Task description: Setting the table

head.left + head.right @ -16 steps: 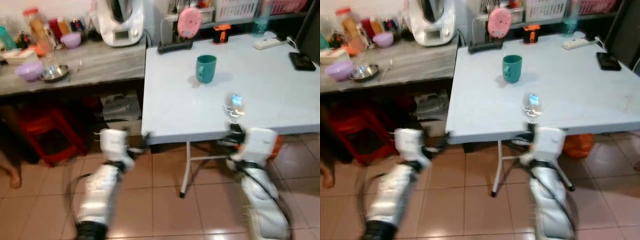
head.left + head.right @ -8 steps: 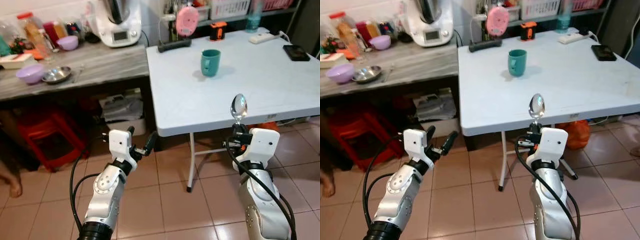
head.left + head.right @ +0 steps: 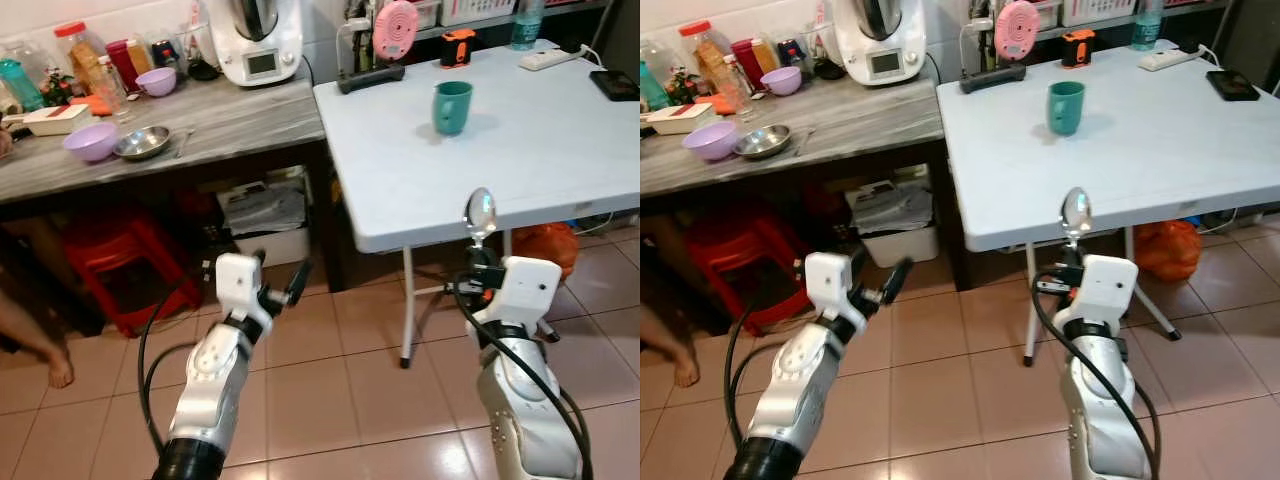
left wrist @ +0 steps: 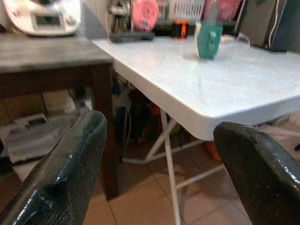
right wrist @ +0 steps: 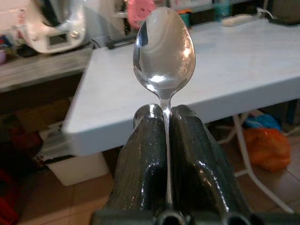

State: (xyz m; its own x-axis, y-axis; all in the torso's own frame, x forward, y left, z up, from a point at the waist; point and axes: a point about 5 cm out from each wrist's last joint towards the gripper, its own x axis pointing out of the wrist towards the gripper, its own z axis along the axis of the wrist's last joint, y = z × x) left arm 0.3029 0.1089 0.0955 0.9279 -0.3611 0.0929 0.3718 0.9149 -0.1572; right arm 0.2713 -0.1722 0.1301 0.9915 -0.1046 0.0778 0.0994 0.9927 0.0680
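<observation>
A silver spoon [image 3: 480,213] is about level with its bowl forward, clamped by its handle in my right gripper [image 3: 483,270], which is shut on it just in front of the near edge of the white folding table [image 3: 540,150]. The right wrist view has the spoon [image 5: 164,51] pointing forward between the two closed fingers [image 5: 145,159]. A teal mug [image 3: 452,106] stands on the table towards its far side. My left gripper [image 3: 280,285] is open and holds nothing, high over the tiled floor to the left of the table; its fingers [image 4: 61,173] frame the table's corner.
A grey counter [image 3: 200,125] to the left carries a white kitchen machine [image 3: 258,40], a steel dish [image 3: 142,143], purple bowls and jars. A red stool [image 3: 115,265] and boxes sit beneath it. A bare foot [image 3: 45,360] rests on the tiles at far left. An orange bag [image 3: 545,240] lies under the table.
The whole view has shifted right and sharpened, so the camera has moved leftward and back; the table now lies further right. Both arms keep their pose, the spoon still held about level.
</observation>
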